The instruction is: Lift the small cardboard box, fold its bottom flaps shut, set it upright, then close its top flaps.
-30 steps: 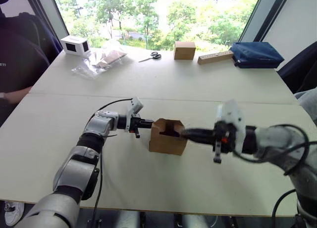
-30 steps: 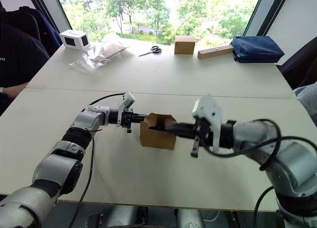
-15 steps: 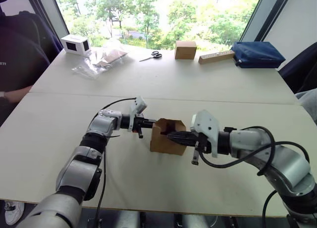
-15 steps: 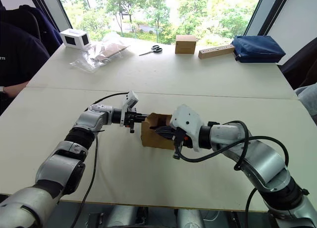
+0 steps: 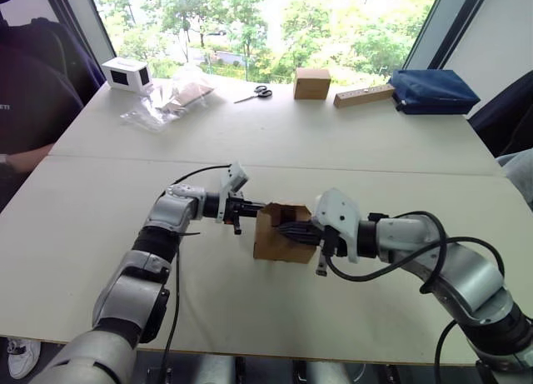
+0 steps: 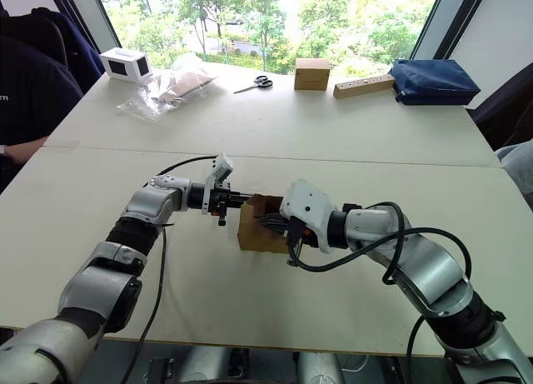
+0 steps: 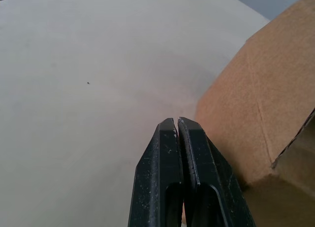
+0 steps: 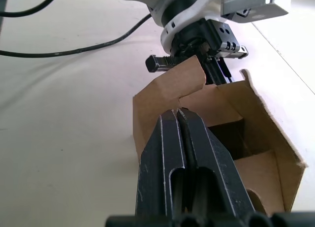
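Small cardboard box (image 5: 281, 232) sits upright on the bench (image 5: 350, 151), wedged between both end effectors, top flaps (image 8: 170, 84) not yet down. Left end effector (image 7: 179, 126), fingers pressed together and empty, braces the left wall. Right end effector (image 8: 178, 113), also pinched closed on nothing, pokes at the rim. I'd sweep it slowly over the opening while the left holds firm, so the box doesn't skid.

Silver-grey arm shells w/ black joints, black cables looped alongside. White wrist housings. Left gripper (image 5: 250, 207) & right gripper (image 5: 283, 229): two black fingers each, scuffed.
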